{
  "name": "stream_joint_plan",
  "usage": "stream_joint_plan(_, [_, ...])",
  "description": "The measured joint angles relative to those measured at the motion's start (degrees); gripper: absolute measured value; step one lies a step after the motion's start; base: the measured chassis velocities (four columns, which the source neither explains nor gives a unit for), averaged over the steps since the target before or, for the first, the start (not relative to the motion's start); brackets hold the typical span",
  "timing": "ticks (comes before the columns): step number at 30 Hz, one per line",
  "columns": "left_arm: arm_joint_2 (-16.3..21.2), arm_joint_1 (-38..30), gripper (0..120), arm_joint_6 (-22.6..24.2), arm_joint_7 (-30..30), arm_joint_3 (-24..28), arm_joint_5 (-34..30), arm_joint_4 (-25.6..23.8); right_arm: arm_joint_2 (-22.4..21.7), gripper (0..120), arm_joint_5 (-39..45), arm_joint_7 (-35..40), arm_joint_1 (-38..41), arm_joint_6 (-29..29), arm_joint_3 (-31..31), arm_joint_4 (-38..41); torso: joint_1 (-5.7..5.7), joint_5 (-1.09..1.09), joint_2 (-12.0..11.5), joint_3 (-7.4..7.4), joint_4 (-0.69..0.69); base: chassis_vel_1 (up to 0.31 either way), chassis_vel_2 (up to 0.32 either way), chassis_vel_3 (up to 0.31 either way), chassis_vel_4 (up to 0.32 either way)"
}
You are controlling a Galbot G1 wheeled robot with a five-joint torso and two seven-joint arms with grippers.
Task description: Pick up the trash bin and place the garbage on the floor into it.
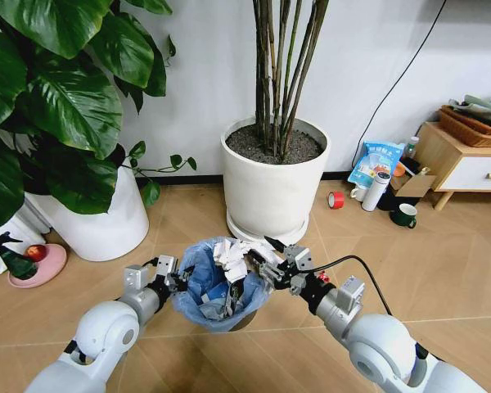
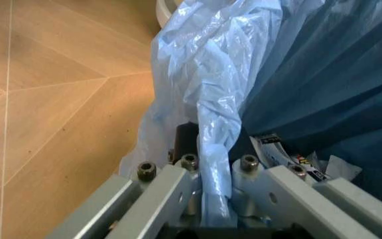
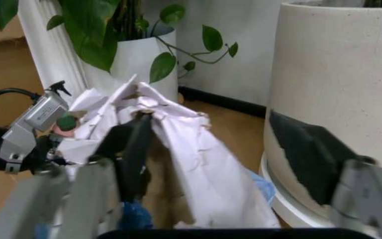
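Holding the trash bin [image 1: 217, 286] steady with left jaws [image 1: 178, 280] clamped on its rim at 9 o'clock, the right jaws [image 1: 266, 266], spread wide, should let the paper wad [image 1: 231, 258] drop centrally.

Domestic living room corner.
Chevron wood-look floor [image 1: 442, 270], two large white plant pots [image 1: 272, 184] against a white wall [image 1: 204, 74], low wooden cabinet [image 1: 462, 164] holding a wicker basket [image 1: 473, 129].

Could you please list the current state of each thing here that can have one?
trash bin: standing on the floor, wrappers inside.
left gripper: shut on the bin's bag-lined rim.
right gripper: open, over the bin.
crumpled white paper: draped against one right finger, above the bin.
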Motion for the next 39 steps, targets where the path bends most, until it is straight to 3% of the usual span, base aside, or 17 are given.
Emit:
stream_joint_plan(9, [0.10, 0.09, 0, -0.01, 0.19, -0.14, 0.01, -0.01, 0.21, 99, 0.04, 0.18, 1.40, 0.00, -0.04, -1.03, 0.00, 0.00, 0.00, 0.00, 0.00, 0.000, 0.000, 0.000, 0.000])
stream_joint_plan(25, [-0.18, 0.50, 0, -0.07, 0.54, -0.28, 0.37, 0.02, -0.48, 100, -0.05, 1.68, 6.45, -1.37, -2.40, -3.08, 0.00, 0.00, 0.00, 0.00, 0.00, 0.000, 0.000, 0.000, 0.000])
stream_joint_plan(39, [-0.24, 0.27, 0, -0.21, 1.38, -1.29, 0.69, 0.65, -1.35, 100, -0.59, 1.94, 5.16, -1.49, -2.95, -3.55, 0.00, 0.00, 0.00, 0.00, -0.01, 0.000, 0.000, 0.000, 0.000])
